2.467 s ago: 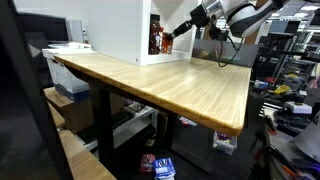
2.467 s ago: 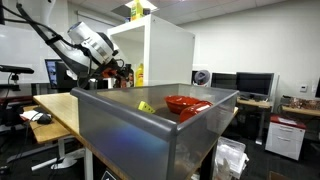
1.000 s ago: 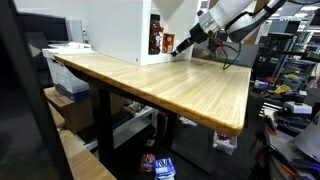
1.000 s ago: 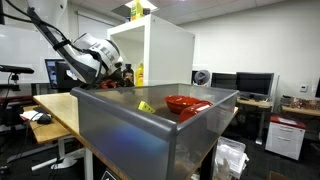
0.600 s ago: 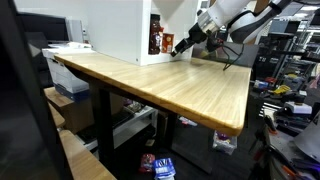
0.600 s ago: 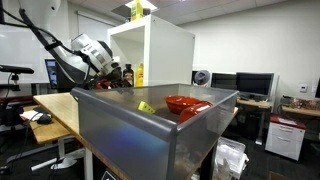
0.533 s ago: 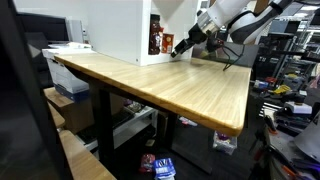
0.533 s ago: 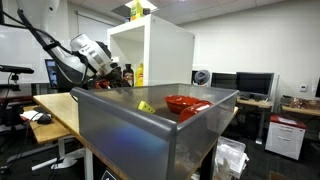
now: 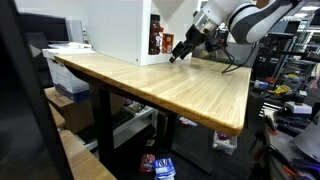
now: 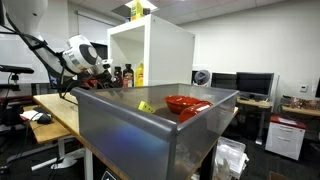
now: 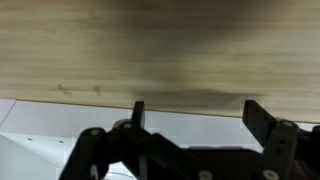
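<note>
Fingers (image 11: 138,112) spread wide with nothing between them, hovering low over the wooden table (image 9: 170,85). The nearest thing is a small red-orange box, upright in the white cabinet (image 9: 115,30) opening just beside them (label unreadable). A red bowl (image 10: 186,103) sits in a grey bin (image 10: 150,135), well apart.

room: office lab, white walls (image 10: 250,45) | furniture: wooden table (image 9: 170,80), white cabinet (image 9: 115,30), monitors (image 10: 255,85) on desks | light: even, indoor

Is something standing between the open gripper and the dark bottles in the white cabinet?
A small red-orange box is. The gripper hangs open beside the dark bottles, with that box between them.
</note>
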`<state>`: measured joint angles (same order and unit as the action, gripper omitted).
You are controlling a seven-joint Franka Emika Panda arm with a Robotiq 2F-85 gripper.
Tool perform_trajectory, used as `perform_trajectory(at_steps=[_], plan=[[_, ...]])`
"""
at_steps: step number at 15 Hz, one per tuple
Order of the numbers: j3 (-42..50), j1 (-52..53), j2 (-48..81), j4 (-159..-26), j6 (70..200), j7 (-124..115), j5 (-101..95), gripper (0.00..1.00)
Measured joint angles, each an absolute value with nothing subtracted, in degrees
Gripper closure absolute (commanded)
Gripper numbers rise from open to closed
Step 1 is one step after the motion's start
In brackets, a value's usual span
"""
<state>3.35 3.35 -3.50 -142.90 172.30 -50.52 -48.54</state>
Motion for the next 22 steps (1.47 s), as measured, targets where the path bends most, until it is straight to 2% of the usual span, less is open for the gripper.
perform_trajectory(at_steps=[5, 8, 16, 22], plan=[[5.97, 12.20, -6.47, -142.52, 163.48, -36.81, -29.23, 0.00], [8.94, 18.10, -10.70, -139.22, 152.49, -26.07, -16.91, 0.00], [3.04, 8.92, -16.13, -123.17, 120.62, -12.53, -8.80, 0.00], [1.90, 6.72, -14.57, -118.61, 108.92, -8.85, -5.22, 0.00]])
